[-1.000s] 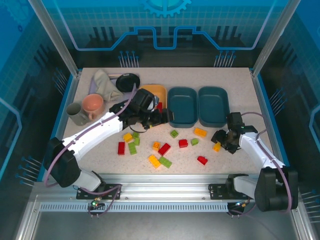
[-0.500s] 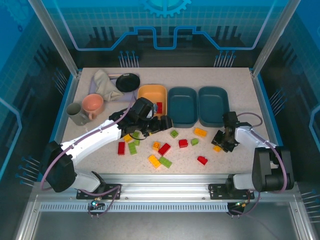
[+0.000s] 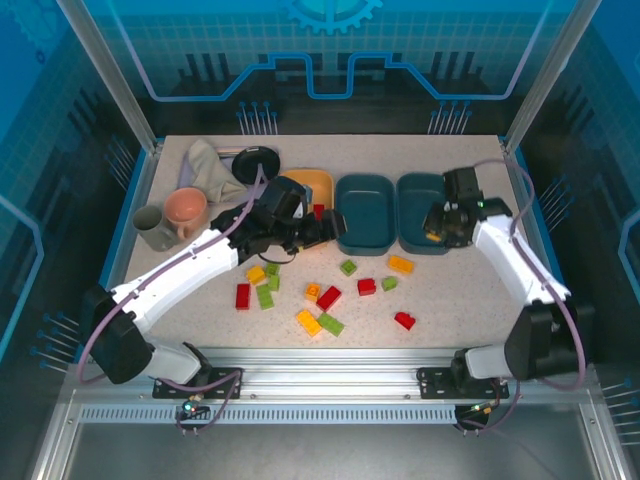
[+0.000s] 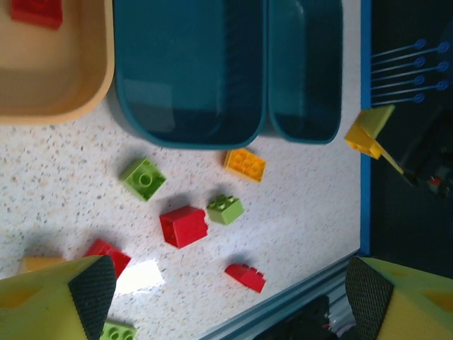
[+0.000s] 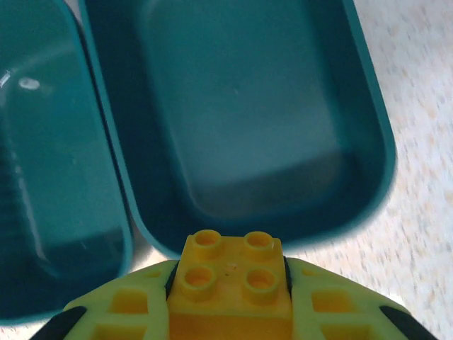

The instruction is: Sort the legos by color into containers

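A small yellow-orange studded plastic lego brick (image 5: 230, 280) sits clamped between the right gripper's (image 5: 230, 315) yellow-green fingers (image 5: 117, 308). The fingers press on its two sides and are closed down to its width. Its studded face is turned up toward the wrist camera. The four studs form a square, so no long axis can be made out, and its front edge runs straight across from finger to finger.

Just beyond the fingertips lies a dark teal rounded-rectangle plastic tray (image 5: 248, 120), its floor bare. Off the left finger is the second dark teal plastic tray (image 5: 42, 212), equally bare. From above, the right gripper (image 3: 437, 228) holds the brick over the near part of the first tray.

The left gripper (image 4: 228, 290) stands wide open with nothing in it, its padded fingers (image 4: 88, 287) far apart. Ahead of them and off to the left, a light orange plastic tray (image 4: 64, 106) holds a red brick (image 4: 35, 10). Between those fingers and the trays, a loose lime green brick (image 4: 145, 177), a loose red brick (image 4: 183, 225) and a loose orange brick (image 4: 245, 164) lie on the speckled table (image 4: 64, 184).
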Motion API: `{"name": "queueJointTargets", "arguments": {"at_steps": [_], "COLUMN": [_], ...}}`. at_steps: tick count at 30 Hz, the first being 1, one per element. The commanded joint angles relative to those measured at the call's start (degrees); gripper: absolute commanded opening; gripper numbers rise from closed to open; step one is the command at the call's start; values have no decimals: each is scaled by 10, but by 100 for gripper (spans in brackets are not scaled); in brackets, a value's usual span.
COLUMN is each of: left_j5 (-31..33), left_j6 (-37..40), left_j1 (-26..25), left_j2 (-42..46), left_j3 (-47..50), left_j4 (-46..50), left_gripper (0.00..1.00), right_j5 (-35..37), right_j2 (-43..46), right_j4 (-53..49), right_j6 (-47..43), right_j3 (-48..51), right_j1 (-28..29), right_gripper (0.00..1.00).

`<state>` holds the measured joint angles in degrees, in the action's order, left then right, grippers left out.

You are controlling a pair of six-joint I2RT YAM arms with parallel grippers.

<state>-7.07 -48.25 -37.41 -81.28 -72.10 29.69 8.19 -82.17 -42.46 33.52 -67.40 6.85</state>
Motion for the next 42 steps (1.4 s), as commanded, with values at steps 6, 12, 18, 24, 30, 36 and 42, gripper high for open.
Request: {"name": "queueJointTargets", "arguments": {"at_steps": [6, 12, 18, 24, 30, 36, 42], "left_j5": [55, 111, 115, 123, 79, 67, 81], "left_j6": [-36, -75, -86, 15, 102, 136, 144], "left_j1": [28, 45, 47, 59, 99, 102, 102], "left_j2": [-28, -4, 16, -32, -71, -124, -160], "left_j3": [-37, -4, 87, 121, 136, 119, 109], "left_j4": [94, 207, 243, 203, 158, 155, 150], "left_gripper": [87, 85, 84, 77, 66, 58, 52], "right_j5": [-30, -37, -59, -83, -243, -301, -305], "right_j2": [-273, -367, -361, -222, -24, 102, 147], "right_j4": [-28, -65, -73, -36, 106, 145, 136], "right_j6": [-78, -87, -102, -117, -136, -102, -81], "right_j3": [-180, -260, -274, -211, -26, 103, 139], "right_j1": [-36, -40, -38, -7, 77, 168, 181], "right_gripper": [23, 34, 63, 61, 57, 60, 60]}}
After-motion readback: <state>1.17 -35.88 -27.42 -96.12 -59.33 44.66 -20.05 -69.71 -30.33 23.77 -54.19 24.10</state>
